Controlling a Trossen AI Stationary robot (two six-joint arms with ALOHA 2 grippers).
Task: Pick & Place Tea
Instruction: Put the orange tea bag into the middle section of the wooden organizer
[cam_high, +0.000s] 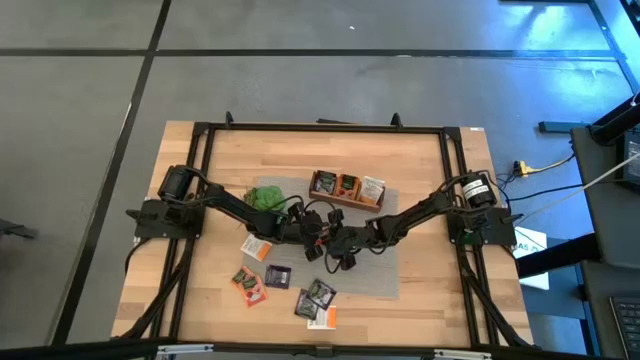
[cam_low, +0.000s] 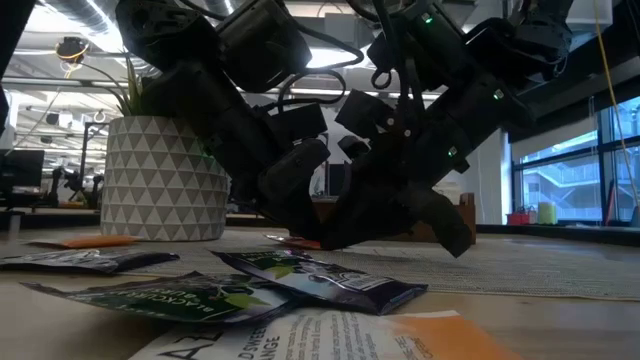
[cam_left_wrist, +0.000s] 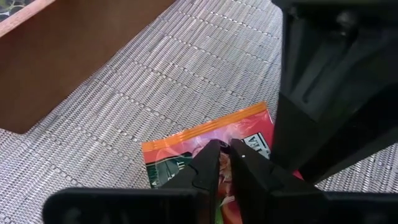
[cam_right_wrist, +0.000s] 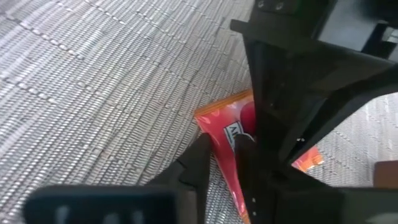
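Note:
One orange-red tea sachet (cam_left_wrist: 205, 140) (cam_right_wrist: 225, 121) lies on the grey woven mat (cam_high: 385, 270), under both grippers. My left gripper (cam_left_wrist: 226, 152) (cam_high: 318, 237) and my right gripper (cam_right_wrist: 222, 149) (cam_high: 346, 246) meet over it at the table's middle, each narrowed onto it. Several more sachets lie loose on the near left: white-and-orange (cam_high: 257, 247), dark (cam_high: 278, 275), orange-red (cam_high: 247, 283), and dark-green (cam_high: 318, 295). In the high view the arms hide the held sachet. My left gripper pinches the orange-red sachet's middle part (cam_left_wrist: 214, 138) between its two fingertips, coming slanting down from above. Whether the sachet is lifted off the mat cannot be told. My right gripper has the same sachet between its fingertips, near one edge (cam_right_wrist: 214, 134), slanting down from above. The sachet runs as a narrow strip between the fingers. The left arm's finger (cam_right_wrist: 280, 118) stands close beside the place of contact.
The wooden three-compartment box (cam_high: 345, 187) with sachets in it stands just beyond the grippers; its brown wall (cam_left_wrist: 81, 56) is close to my left gripper. The green plant in a white patterned pot (cam_high: 265, 197) (cam_low: 160, 180) stands to its left. A black frame borders the table.

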